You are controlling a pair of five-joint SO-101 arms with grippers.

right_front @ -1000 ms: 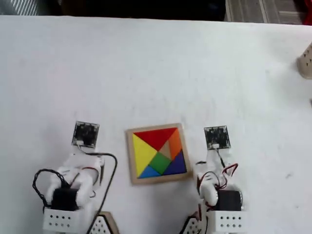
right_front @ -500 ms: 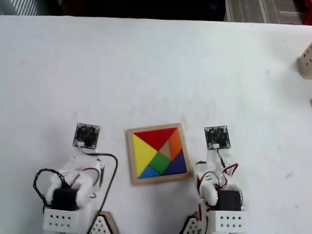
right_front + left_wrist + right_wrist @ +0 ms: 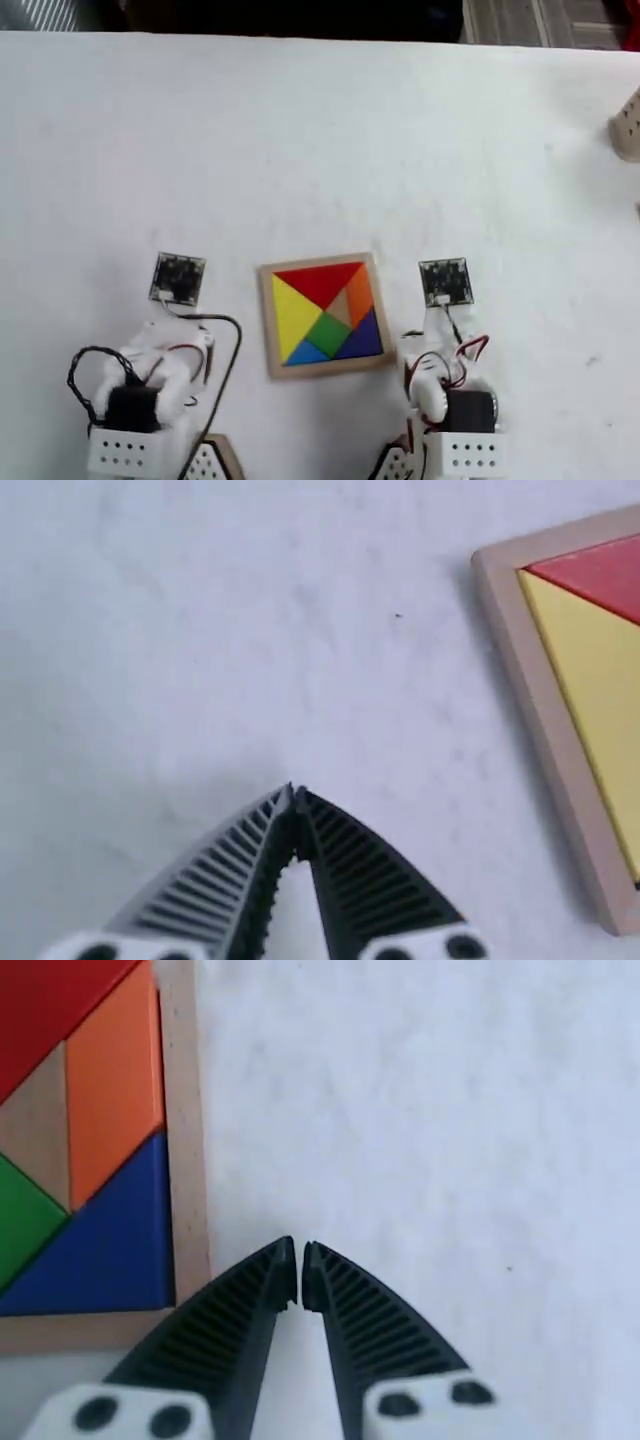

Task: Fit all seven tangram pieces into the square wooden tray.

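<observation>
The tray (image 3: 266, 322) looks full, so we judge the work all but done; the step in hand is to hold both arms back and not nudge the frame. The left claw (image 3: 293, 802) is closed on nothing over bare counter (image 3: 320, 150) beside the tray; the right claw (image 3: 298, 1260) is closed and empty just off its other side. The tray lies flat between the arms; the red triangle (image 3: 320, 282), yellow triangle (image 3: 290, 315), green square (image 3: 328, 333), orange piece (image 3: 360, 295) and blue triangle (image 3: 365, 338) sit edge to edge around a tan triangle (image 3: 342, 307).

The tray (image 3: 266, 325) lies on the bench (image 3: 320, 150), towards the near edge, between the left arm (image 3: 150, 380) and the right arm (image 3: 445, 385); the tangram pieces (image 3: 325, 312) sit in it
</observation>
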